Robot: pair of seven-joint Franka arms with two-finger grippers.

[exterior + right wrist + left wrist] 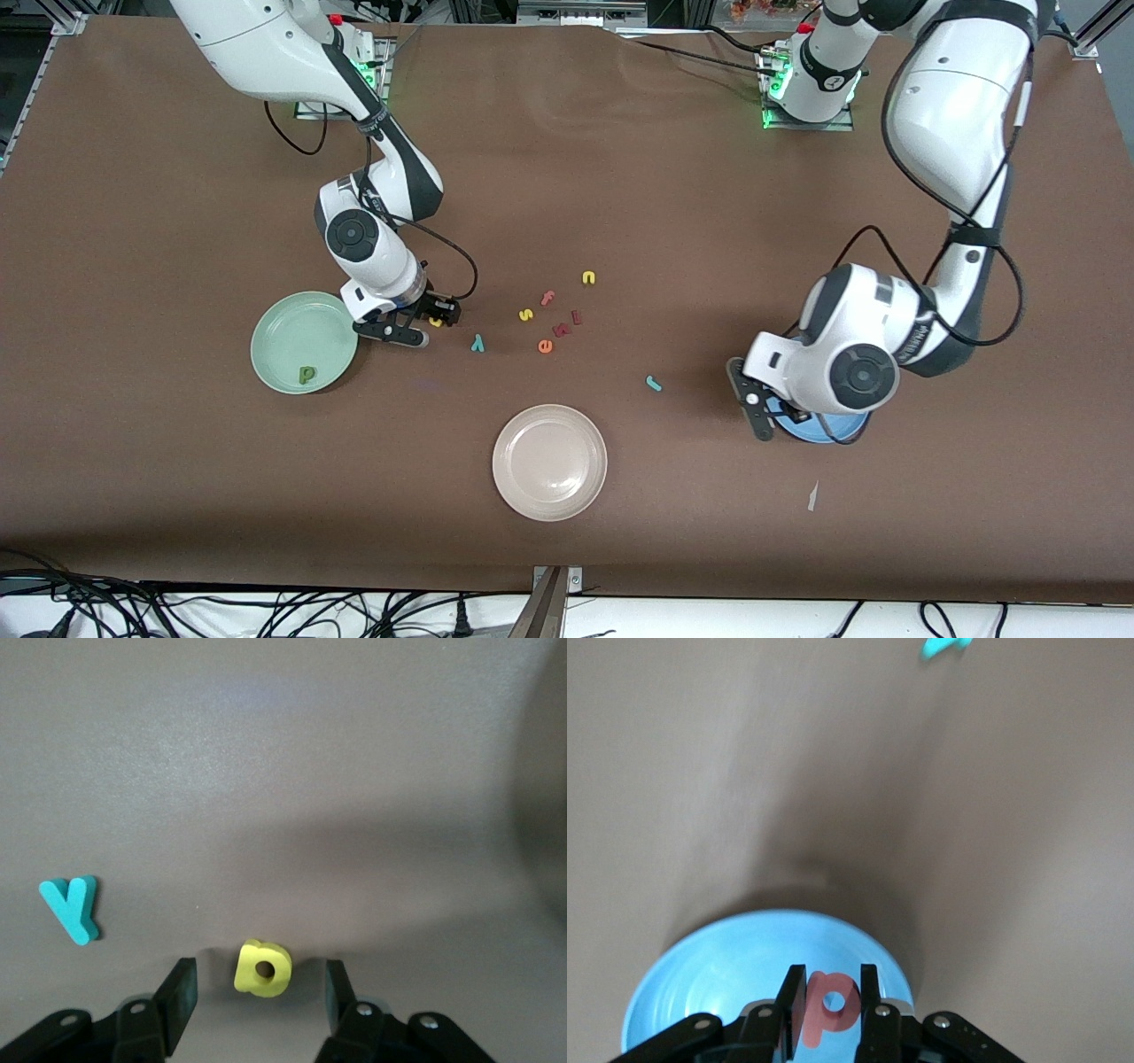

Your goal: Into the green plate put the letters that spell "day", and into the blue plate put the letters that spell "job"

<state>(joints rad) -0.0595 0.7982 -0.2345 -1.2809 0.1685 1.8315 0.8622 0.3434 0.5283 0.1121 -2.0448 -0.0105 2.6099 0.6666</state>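
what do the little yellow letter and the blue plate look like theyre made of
Yellow "a", lying on the table between the right pincer's open fingers: likely foam, going by its thick, matte body and soft, rounded edges.
Blue plate, under the left pincer: probably glazed ceramic or hard plastic; smooth, faintly glossy, with concentric rings.

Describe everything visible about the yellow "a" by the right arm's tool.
The yellow "a" is a small, thick letter that looks like foam, with a round hole through its bowl. It lies flat on the brown table, beside the green plate toward the teal "y". The right tool sits low around it, one open finger on either side, with a gap on both sides, so nothing but the table touches it.
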